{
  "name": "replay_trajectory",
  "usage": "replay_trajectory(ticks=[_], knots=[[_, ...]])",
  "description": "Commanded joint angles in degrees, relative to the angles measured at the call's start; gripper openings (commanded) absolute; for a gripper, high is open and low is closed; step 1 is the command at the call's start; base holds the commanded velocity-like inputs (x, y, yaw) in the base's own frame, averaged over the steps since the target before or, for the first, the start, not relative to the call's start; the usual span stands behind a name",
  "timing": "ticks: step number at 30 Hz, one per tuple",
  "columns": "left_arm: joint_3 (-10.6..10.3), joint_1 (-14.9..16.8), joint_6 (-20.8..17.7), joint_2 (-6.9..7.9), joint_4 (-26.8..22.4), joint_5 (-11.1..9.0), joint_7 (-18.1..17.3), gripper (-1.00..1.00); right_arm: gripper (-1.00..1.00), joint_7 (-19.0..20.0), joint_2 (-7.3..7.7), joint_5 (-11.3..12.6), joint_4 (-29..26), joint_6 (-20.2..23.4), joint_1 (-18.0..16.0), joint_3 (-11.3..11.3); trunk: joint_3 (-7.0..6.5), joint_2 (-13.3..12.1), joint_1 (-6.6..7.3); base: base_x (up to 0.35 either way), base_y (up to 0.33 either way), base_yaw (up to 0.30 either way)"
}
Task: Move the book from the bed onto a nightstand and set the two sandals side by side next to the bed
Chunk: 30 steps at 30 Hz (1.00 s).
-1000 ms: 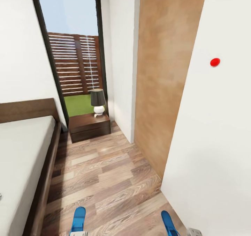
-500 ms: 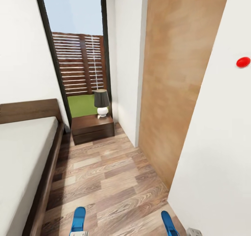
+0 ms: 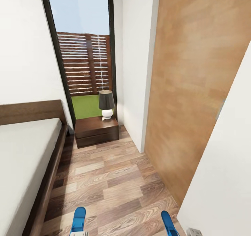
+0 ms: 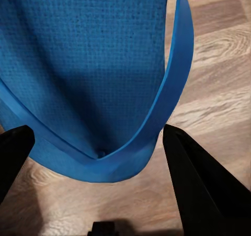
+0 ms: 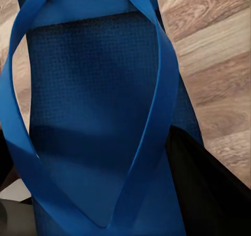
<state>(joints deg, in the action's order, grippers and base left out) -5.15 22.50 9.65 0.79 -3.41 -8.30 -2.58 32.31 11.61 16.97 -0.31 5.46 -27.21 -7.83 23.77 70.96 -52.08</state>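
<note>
In the head view I see two bright-blue sandals at the picture's lower edge. The left sandal (image 3: 78,219) sticks out of my left gripper (image 3: 78,233), and the right sandal (image 3: 167,222) out of my right gripper (image 3: 192,232). In the left wrist view the sandal (image 4: 94,63) hangs over the wood floor between the black fingers (image 4: 201,186). In the right wrist view the other sandal (image 5: 89,115) lies strap-side up against a black finger (image 5: 209,194). The bed (image 3: 24,152) runs along the left. A nightstand (image 3: 97,129) stands beyond it by the window. The book is out of view.
A small lamp with a dark shade (image 3: 106,105) stands on the nightstand. A strip of plank floor (image 3: 104,180) runs between the bed frame and a white wall (image 3: 223,180) with a wooden panel (image 3: 188,100) on the right. A tall dark-framed window (image 3: 83,54) is behind.
The whole head picture has shifted: the nightstand and window sit further right, and the red dot on the right wall has left the picture. Both sandals keep their places in the grippers.
</note>
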Motion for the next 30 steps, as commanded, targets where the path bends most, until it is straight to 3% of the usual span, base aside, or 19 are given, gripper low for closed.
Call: replay_trajectory(ticks=[1,9,30], knots=[[-0.47,0.06,0.2,0.02,0.06,-0.6,-0.21,-1.0,-1.0,0.12,0.03,0.7,-0.04,0.42,-0.03,-0.34,0.06,0.03,-0.03,0.333,0.0,0.002],[-0.47,0.05,0.2,0.04,0.07,-0.62,-0.2,-1.0,-1.0,0.12,0.02,0.7,-0.04,0.42,-0.03,-0.34,0.06,0.03,-0.03,0.333,0.0,0.005],[-0.47,0.05,0.2,0.03,0.07,-0.58,-0.23,-1.0,-1.0,0.12,0.04,0.7,-0.04,0.42,-0.03,-0.34,0.06,0.03,-0.03,0.333,0.0,0.101]])
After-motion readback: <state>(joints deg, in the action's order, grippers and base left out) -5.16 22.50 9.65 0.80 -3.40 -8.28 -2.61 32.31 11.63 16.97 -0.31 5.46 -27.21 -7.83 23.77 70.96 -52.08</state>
